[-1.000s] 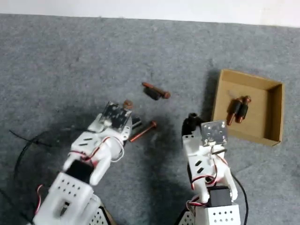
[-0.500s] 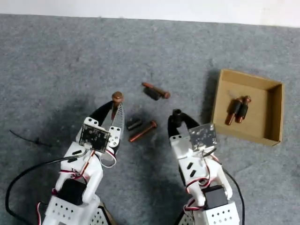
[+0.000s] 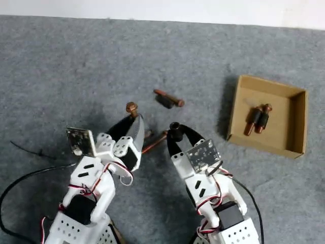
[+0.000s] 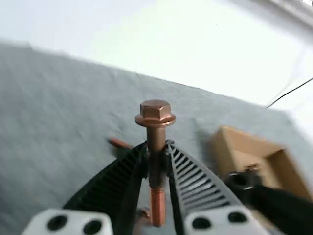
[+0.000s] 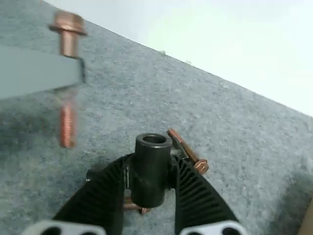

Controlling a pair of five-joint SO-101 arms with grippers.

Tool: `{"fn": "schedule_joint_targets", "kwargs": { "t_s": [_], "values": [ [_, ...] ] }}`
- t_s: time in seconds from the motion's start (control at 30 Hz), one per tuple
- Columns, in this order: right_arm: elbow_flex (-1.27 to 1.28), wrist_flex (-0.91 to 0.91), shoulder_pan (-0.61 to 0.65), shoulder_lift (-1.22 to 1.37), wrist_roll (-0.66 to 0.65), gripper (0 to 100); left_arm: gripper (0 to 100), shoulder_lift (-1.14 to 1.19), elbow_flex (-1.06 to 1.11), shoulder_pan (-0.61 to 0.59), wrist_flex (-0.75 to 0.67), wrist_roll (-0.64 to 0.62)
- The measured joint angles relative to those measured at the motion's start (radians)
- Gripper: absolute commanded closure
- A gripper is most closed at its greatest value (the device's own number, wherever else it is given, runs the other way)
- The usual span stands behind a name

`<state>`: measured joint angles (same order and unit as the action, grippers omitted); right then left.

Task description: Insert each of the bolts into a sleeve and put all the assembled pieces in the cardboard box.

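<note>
My left gripper (image 4: 156,145) is clamped on a bolt (image 4: 155,113), whose head sticks out past my fingertips. My right gripper (image 5: 152,167) grips a black sleeve (image 5: 153,146), near that bolt. A loose bolt (image 3: 156,142) lies on the grey mat (image 3: 61,66) between my grippers. Another loose bolt (image 3: 169,98) and a separate sleeve lie side by side farther out. Two assembled pieces (image 3: 258,118) sit in the cardboard box (image 3: 299,118).

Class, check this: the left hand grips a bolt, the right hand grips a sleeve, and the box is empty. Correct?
No. The box is not empty: the high view shows assembled pieces lying in it. The rest stands.
</note>
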<state>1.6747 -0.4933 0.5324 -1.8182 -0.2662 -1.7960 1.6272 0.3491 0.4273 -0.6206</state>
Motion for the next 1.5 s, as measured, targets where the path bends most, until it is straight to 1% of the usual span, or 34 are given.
{"fn": "schedule_joint_targets", "kwargs": {
  "t_s": [0.07, 0.1, 0.23, 0.3, 0.43, 0.5, 0.73, 0.87, 1.0, 1.5],
  "values": [
    [0.0, 0.0, 0.009, 0.0, -0.052, 99.2, 100, 0.0, 0.0, 0.026, 0.0, -0.1],
    [0.0, 0.0, 0.011, 0.0, -0.071, 99.2, 100, 0.0, 0.0, 0.032, 0.0, -0.126],
    [0.0, 0.0, 0.011, 0.0, -0.109, 99.2, 100, 0.0, 0.0, 0.026, 0.0, -0.167],
    [0.0, 0.0, 0.017, 0.0, -0.15, 99.3, 100, 0.0, 0.0, 0.028, 0.0, -0.184],
    [0.0, -0.023, 0.077, 0.0, -0.236, 99.3, 100, 0.0, 0.0, -0.061, -0.04, -0.338],
    [0.0, -0.054, 0.109, 0.0, -0.27, 99.3, 100, 0.0, 0.0, -0.072, -0.06, -0.391],
    [0.0, -0.061, 0.124, 0.0, -0.292, 99.3, 100, 0.0, 0.0, -0.029, -0.066, -0.411],
    [0.0, -0.061, 0.124, 0.0, -0.292, 99.4, 100, 0.0, 0.0, 0.026, -0.066, -0.413],
    [0.0, -0.066, 0.123, 0.0, -0.292, 99.4, 100, -0.002, 0.0, 0.078, -0.066, -0.359],
    [0.0, -0.066, 0.11, 0.002, -0.292, 99.4, 100, -0.003, 0.023, 0.083, -0.072, -0.351]
  ]
}}
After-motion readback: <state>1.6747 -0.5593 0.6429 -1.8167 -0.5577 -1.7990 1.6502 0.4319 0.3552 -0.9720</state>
